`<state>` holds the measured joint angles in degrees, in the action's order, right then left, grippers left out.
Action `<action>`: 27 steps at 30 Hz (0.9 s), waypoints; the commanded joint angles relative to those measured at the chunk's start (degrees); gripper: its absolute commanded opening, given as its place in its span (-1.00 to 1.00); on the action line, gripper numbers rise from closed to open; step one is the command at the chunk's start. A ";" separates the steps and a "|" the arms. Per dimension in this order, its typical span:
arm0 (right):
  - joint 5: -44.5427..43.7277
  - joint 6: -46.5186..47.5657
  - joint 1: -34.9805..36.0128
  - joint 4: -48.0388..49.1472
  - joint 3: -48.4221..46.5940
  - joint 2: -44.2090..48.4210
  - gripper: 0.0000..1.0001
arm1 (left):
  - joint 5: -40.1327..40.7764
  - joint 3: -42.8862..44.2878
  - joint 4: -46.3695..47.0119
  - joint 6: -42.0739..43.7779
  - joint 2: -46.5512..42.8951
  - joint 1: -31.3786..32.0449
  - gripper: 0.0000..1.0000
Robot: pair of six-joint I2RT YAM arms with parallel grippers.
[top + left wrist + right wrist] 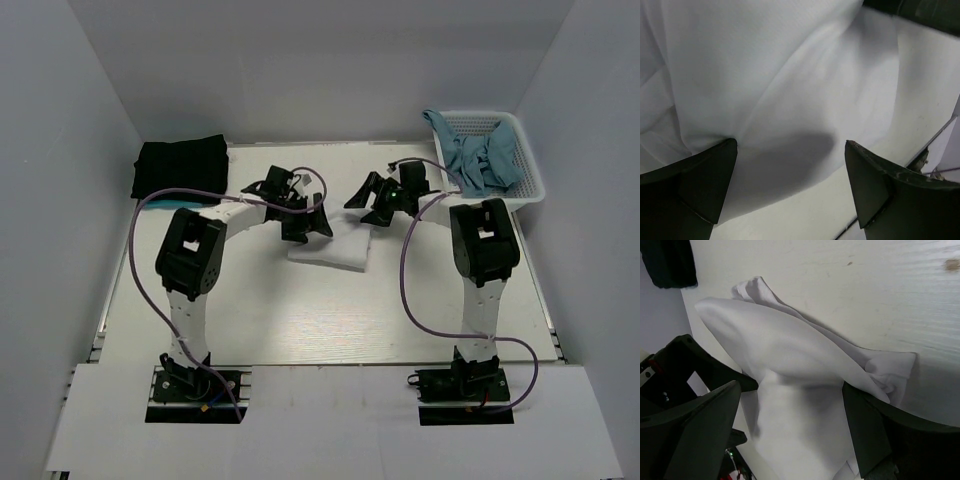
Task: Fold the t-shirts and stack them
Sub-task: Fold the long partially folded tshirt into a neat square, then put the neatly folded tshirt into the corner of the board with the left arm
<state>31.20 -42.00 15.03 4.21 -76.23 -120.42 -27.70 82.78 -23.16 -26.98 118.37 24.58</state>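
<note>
1. The white shirt lies loosely folded mid-table.
2. The left claw is spread wide, low over its cloth.
3. The right claw is spread wide too, over the same shirt.
4. The black shirt lies folded at the far left corner.
5. A basket holding a blue cloth stands far right.

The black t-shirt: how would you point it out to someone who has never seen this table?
Start at the white table and go to its far left corner, beyond the left arm. The black t-shirt lies there, folded flat. It is the only dark cloth: the white t-shirt sits mid-table, and the blue cloth is in a basket.
</note>
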 commanded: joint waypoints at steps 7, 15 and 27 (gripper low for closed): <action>3.34 12.89 5.10 -5.86 10.57 7.03 0.78 | 2.30 -18.61 -8.74 1.14 -19.89 3.72 1.00; 0.89 25.28 5.54 -15.79 8.21 19.24 0.81 | 16.10 -14.31 -16.31 -0.18 -30.12 3.11 1.00; -5.36 23.80 5.28 -20.99 11.71 35.25 0.81 | 21.46 -17.13 -9.89 3.08 -19.59 3.72 1.00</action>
<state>28.42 -18.83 20.60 -13.93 -65.76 -87.00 -8.36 66.06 -36.36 -25.28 98.19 27.55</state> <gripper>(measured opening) 0.904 0.995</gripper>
